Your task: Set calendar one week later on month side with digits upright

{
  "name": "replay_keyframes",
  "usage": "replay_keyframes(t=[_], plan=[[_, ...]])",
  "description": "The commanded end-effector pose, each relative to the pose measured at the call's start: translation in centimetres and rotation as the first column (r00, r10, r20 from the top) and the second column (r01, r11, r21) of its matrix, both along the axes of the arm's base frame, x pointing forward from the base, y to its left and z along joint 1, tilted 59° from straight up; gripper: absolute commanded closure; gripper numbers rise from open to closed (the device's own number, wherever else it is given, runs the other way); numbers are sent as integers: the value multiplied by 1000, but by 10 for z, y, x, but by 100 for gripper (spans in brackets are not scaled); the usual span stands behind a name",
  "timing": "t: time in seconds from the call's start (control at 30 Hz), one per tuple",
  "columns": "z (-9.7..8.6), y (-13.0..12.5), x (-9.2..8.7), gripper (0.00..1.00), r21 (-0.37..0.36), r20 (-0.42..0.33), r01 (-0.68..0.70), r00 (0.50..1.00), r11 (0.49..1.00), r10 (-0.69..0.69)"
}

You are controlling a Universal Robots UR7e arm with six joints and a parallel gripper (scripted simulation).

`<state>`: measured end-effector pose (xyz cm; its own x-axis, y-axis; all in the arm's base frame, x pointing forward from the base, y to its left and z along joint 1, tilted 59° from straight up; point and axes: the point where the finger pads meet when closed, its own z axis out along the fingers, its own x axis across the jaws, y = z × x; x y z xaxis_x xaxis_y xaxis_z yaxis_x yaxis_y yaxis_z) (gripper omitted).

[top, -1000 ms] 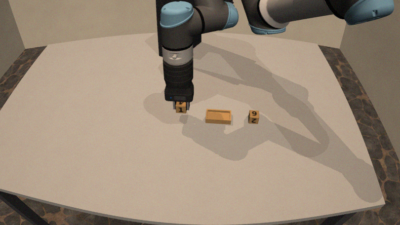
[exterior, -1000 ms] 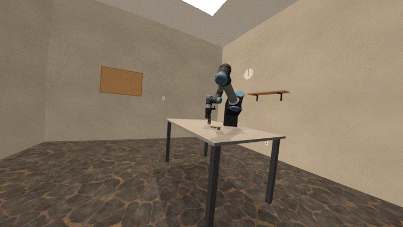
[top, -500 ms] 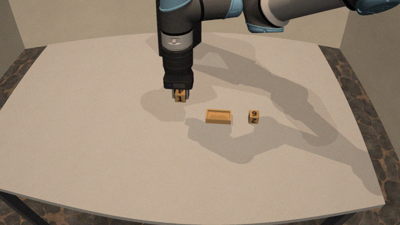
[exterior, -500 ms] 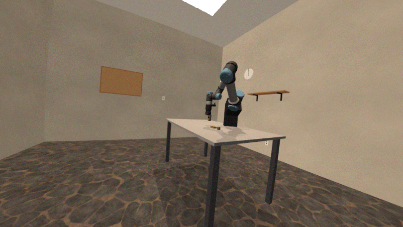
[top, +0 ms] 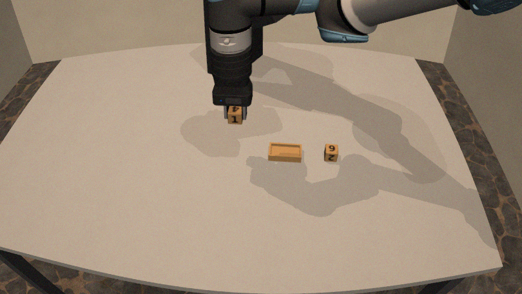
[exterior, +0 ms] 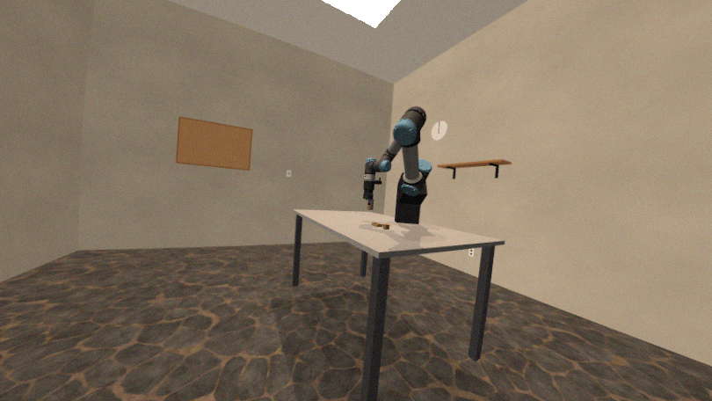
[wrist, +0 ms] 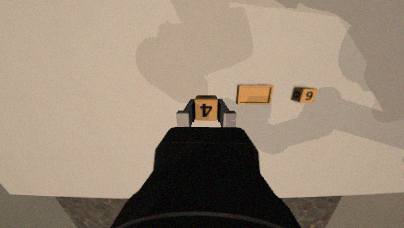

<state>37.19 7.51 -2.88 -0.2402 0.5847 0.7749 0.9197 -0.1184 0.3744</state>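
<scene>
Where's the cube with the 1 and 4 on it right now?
In the top view the cube is clamped in the tool, lifted above the table, left of the empty tray and the other cube.

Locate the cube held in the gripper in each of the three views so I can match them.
Top: cube left of centre, between the fingers, raised; faces 4 and 1 show.
Exterior: a speck at the gripper tip above the table's far side; digits unreadable.
Wrist: cube at centre, face 4 showing.
Shared landmark: the tray, to the cube's right in top and wrist views.
</scene>
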Motion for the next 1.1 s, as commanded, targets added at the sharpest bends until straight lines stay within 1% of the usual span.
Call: replay_keyframes(t=[0.0, 0.37, 0.5, 0.63, 0.87, 0.93, 1.07], plan=[[2, -3, -1, 43, -2, 1, -1, 1000, 1000, 1], [2, -2, -1, 43, 0, 1, -2, 1000, 1000, 2], [7, 2, -3, 43, 2, -2, -3, 1000, 1000, 3], [21, 9, -5, 43, 3, -2, -4, 1000, 1000, 4], [60, 31, -15, 43, 2, -1, -4, 1000, 1000, 4], [60, 31, -15, 43, 2, -1, -4, 1000, 1000, 4], [81, 46, -23, 43, 2, -1, -4, 1000, 1000, 4]])
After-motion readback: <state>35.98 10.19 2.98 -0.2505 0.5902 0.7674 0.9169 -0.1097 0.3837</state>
